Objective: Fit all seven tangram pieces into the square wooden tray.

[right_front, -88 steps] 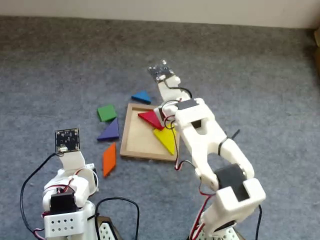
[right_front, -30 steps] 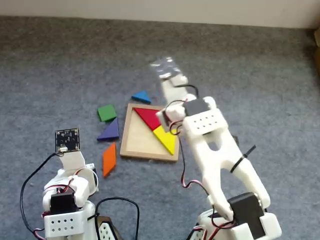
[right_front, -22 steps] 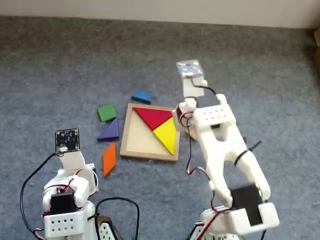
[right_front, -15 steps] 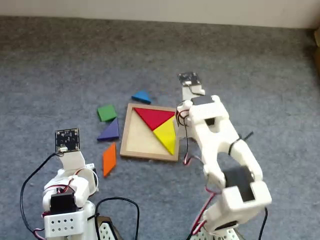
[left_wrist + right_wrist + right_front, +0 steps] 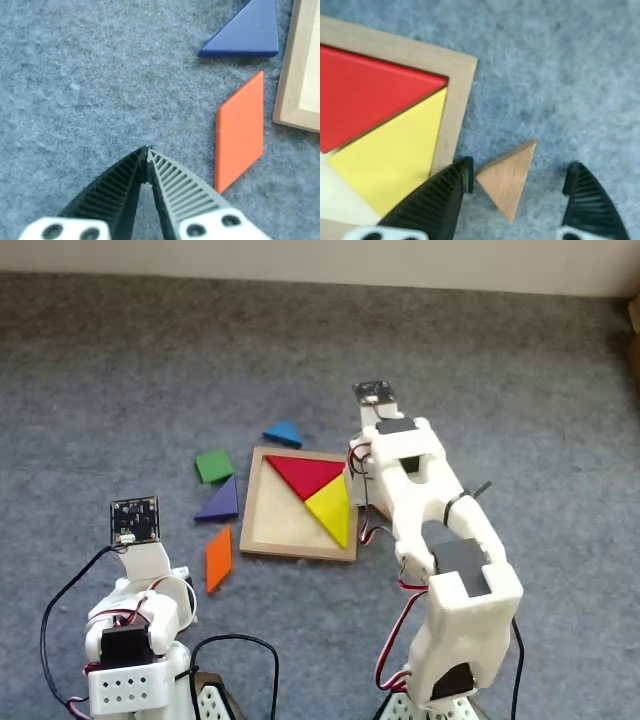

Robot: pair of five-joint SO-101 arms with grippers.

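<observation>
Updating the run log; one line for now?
tray: red, yellow in | right gripper: open, astride tan triangle | left gripper: shut

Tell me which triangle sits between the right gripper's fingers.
The tan triangle, on the carpet beside the tray. The red and yellow ones lie in the tray; the blue and purple ones lie on carpet elsewhere.

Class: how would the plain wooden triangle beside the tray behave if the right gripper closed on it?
The plain wooden triangle looks flat and rigid, so it should stay stiff. Its slanted edges between the open right gripper could let it twist or slip. Lying flat on carpet, it shouldn't roll.
</observation>
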